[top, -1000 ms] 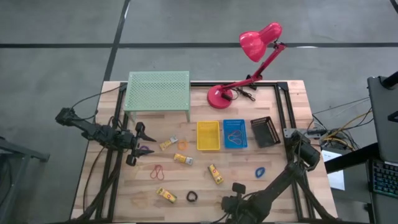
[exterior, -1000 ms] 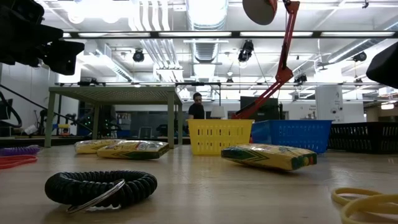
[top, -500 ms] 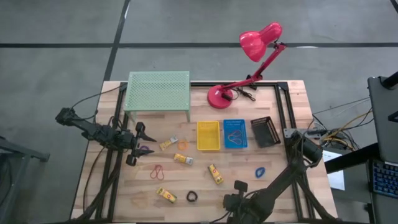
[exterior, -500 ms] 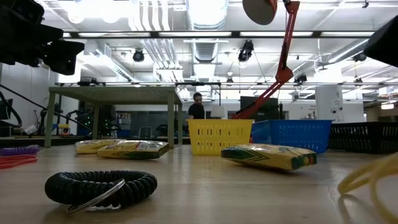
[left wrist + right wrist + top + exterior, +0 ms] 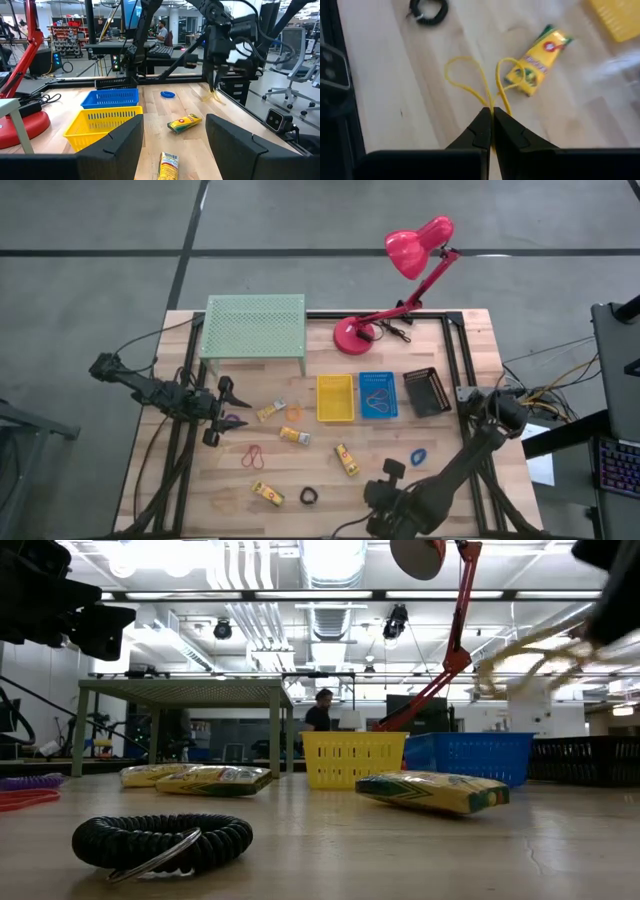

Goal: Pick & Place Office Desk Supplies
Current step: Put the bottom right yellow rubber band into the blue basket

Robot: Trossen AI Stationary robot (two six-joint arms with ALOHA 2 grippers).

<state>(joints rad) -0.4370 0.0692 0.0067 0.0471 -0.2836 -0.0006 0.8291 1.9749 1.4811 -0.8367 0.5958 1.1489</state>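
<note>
My right gripper point(image 5: 491, 116) is shut on thin yellow rubber-band loops point(image 5: 470, 80) above the table's near right part point(image 5: 391, 471). The left wrist view shows the loops point(image 5: 214, 95) hanging under it. My left gripper point(image 5: 222, 413) waits open at the table's left, holding nothing. Yellow packets point(image 5: 347, 459) point(image 5: 294, 436) point(image 5: 267, 494), a red band point(image 5: 254, 456), a black coil ring point(image 5: 308, 496), a blue ring point(image 5: 417, 455) and a purple ring point(image 5: 234, 420) lie flat on the wood. My right gripper pinches the yellow rubber bands between its two fingertips where the strands come together point(image 5: 491, 106). The fingers come slanting down from above. Two loops spread out beyond the tips and hang slack, clear of the table.
A yellow basket point(image 5: 334, 397), a blue basket point(image 5: 377, 394) and a black basket point(image 5: 425, 391) stand in a row at mid-table. A pale green mesh shelf point(image 5: 253, 327) and a pink-red lamp point(image 5: 400, 270) stand at the far edge.
My right gripper has risen from the table near its front right, staying shut. The yellow rubber bands, which lay on the wood a second ago, have come up with it and now hang clear.
</note>
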